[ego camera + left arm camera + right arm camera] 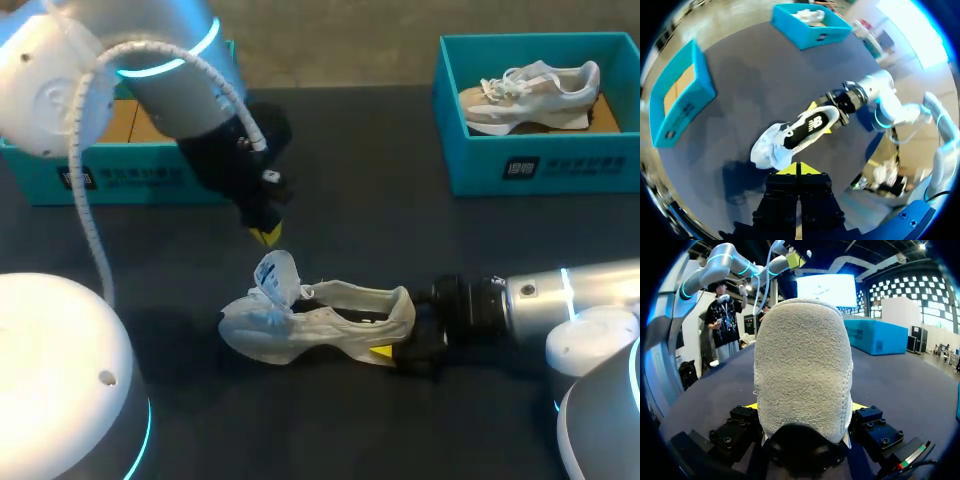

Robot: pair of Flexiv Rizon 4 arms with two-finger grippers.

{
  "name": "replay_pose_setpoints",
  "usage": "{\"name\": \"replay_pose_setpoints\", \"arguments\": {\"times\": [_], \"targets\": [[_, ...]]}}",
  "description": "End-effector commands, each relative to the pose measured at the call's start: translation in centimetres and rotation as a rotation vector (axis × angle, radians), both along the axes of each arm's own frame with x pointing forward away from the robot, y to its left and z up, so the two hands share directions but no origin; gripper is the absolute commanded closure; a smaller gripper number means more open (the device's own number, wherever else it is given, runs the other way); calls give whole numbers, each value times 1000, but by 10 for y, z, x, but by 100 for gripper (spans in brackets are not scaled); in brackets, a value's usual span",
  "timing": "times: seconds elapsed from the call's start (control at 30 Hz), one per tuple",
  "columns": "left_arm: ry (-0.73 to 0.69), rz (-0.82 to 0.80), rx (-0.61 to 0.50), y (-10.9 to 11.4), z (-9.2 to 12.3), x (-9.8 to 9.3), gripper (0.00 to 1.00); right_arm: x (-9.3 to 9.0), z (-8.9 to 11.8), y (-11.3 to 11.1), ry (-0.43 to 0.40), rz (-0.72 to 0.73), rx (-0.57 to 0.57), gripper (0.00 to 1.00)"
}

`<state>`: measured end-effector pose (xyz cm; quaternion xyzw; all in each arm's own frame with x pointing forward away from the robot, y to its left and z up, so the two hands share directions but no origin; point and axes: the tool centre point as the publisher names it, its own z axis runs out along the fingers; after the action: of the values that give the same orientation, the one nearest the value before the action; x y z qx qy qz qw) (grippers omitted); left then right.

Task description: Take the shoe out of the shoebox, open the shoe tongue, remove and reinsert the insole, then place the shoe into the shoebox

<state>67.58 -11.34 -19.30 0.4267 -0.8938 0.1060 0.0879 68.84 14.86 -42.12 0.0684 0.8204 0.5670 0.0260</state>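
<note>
Yellow tips are seen pressed together on the left tool (pixel 798 169), with nothing pinched between them. It is held above the counter (pixel 380 220), just over the toe end of the shoe (pixel 795 135). Directly beneath and slightly ahead of these tips, the tongue (pixel 277 275) is seen pulled up and crumpled forward over the toe. Further ahead, the dark insole (pixel 807 127) is exposed inside the mouth of the shoe.

The right tool (pixel 805 407) is clamped on the heel. One yellow tip is pressed to each side of it, and the pale heel cloth is seen rising straight ahead between the fingers. The shoe is thus kept on its sole on the counter, toe pointing away from the right tool and towards the left one.

Well beyond the left tool, behind its arm, the empty shoebox (pixel 120 175) is found. Far off to the side of the right tool, a second shoebox (pixel 540 165) is seen with a second shoe (pixel 530 95) in it.

The shoe is out of its box and the tongue appears opened, so removal of the insole is judged to be the step in hand. For that, the left tool would need to be spread and lowered into the mouth behind the tongue. An edge of the insole would then have to be pinched while the heel is held firm.
</note>
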Motion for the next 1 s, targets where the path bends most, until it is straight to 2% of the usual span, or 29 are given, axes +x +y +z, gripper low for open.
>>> {"name": "replay_pose_setpoints", "arguments": {"times": [0.03,0.5,0.67,0.77,0.83,1.0], "targets": [[-13,-232,38,-17,1,0,100,-1,2,1,2,0,-6,100],[-5,-249,24,-21,2,1,100,-1,2,1,2,0,-6,100],[-138,-524,-64,-28,5,-8,100,-1,2,1,2,0,-6,100],[-183,-646,-75,-35,0,-10,100,-1,2,1,2,0,-6,100],[-171,-755,-51,-42,-6,-9,100,-1,2,1,2,0,-6,100],[-157,-867,-54,-56,-16,-1,100,-1,2,1,2,0,-6,100]]}}
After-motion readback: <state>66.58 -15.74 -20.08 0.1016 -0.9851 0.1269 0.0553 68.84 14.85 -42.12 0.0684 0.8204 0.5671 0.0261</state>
